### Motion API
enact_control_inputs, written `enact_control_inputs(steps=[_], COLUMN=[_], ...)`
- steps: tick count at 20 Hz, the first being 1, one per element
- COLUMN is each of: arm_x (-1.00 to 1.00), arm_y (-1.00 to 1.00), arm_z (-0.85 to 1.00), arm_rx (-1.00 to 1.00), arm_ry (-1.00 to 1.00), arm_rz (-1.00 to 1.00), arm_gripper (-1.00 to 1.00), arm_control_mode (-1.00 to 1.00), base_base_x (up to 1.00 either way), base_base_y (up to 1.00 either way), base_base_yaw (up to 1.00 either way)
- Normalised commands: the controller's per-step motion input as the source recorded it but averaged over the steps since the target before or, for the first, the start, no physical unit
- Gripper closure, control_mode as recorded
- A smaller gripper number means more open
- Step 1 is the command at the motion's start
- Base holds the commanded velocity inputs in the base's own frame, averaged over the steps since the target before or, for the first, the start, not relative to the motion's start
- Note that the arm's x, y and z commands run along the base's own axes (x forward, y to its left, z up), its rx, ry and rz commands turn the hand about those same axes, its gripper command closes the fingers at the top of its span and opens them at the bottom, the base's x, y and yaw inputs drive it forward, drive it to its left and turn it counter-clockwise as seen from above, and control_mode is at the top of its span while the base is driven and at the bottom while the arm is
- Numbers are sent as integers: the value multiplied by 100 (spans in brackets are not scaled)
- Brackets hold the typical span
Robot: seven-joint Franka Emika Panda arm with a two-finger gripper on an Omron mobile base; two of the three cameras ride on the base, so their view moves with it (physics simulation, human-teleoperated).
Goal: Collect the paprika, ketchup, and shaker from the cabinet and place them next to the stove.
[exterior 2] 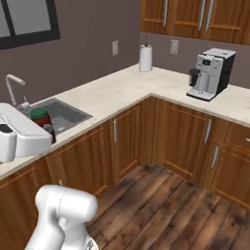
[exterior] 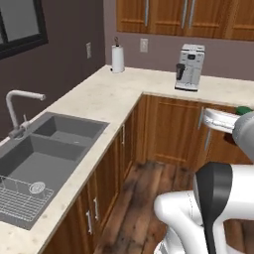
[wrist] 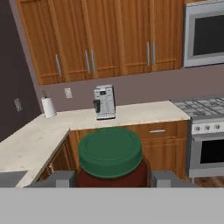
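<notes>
While paprika [wrist: 110, 157] is carried, jaws are seen closed on jar body just below green lid, at bottom centre of hand view. Gripper [wrist: 111, 179] is held over floor. Jar judged light, rigid, smooth-sided; slip possible if tilted, so grip on body under lid rim is preferred. Stove [wrist: 205, 127] is seen at right edge, counter [wrist: 144, 111] beside it.

Bare counter [wrist: 144, 111] lies between coffee machine [wrist: 105, 102] and stove [wrist: 205, 107].
</notes>
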Motion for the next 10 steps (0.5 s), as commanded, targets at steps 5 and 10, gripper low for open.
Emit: enact_control_inputs(steps=[5,10], arm_x=[0,0], arm_y=[0,0], arm_z=[0,0], arm_rx=[0,0], arm_ry=[0,0], arm_rz=[0,0], arm_gripper=[100,100], arm_control_mode=[100,100], base_base_x=[96,94], base_base_y=[-51,-41], base_base_yaw=[-31,-35])
